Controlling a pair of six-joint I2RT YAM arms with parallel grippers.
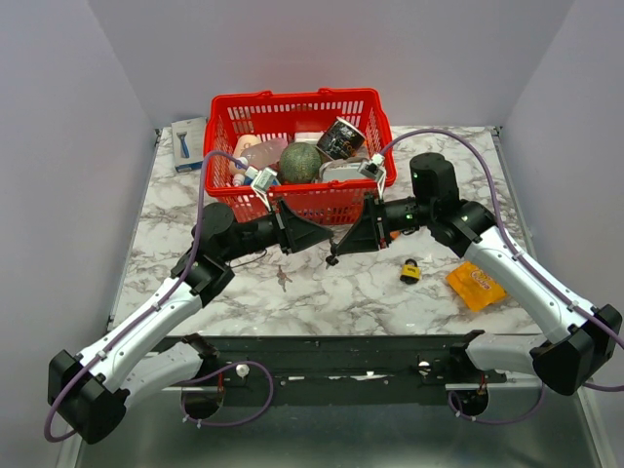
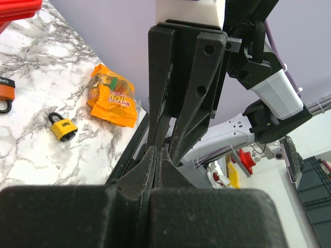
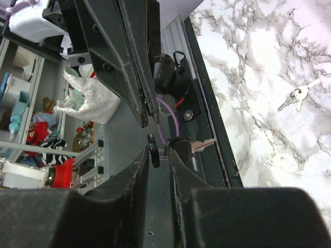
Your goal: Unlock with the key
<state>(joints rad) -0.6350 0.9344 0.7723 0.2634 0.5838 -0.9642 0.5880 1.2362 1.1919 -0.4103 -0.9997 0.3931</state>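
Where the two arms meet tip to tip above the marble table point(image 1: 341, 297), a red basket point(image 1: 292, 203) stands right behind them along the far edge. A yellow padlock point(image 1: 410, 271) lies on the marble to the right of that meeting point, apart from both pincers. An orange snack packet point(image 1: 475, 286) lies near it, further right. A bunch of silver keys point(image 1: 283, 280) lies on the left side, in front of the left arm's wrist. A blue razor pack point(image 1: 187, 143) sits at the back left, just beside the basket. At the edge of the left wrist view an orange-brown lock-like thing point(image 2: 4, 93) shows, mostly cut off.

The basket holds a green, round melon-like item point(image 1: 300, 161), a dark printed packet point(image 1: 341, 138), a pinkish item point(image 1: 255, 151) and some small bottles too small to identify.

The left pincer point(image 2: 155, 157) has its fingers pressed fully together, and the right wrist view shows its tips pinching the thin shaft of a black-headed key point(image 3: 153, 152). The key's head hangs between the fingers of the right pincer point(image 3: 161, 155), which stand slightly apart. The head lies against one finger, with a narrow gap on the other side. The key is up in the air, apart from the yellow padlock.
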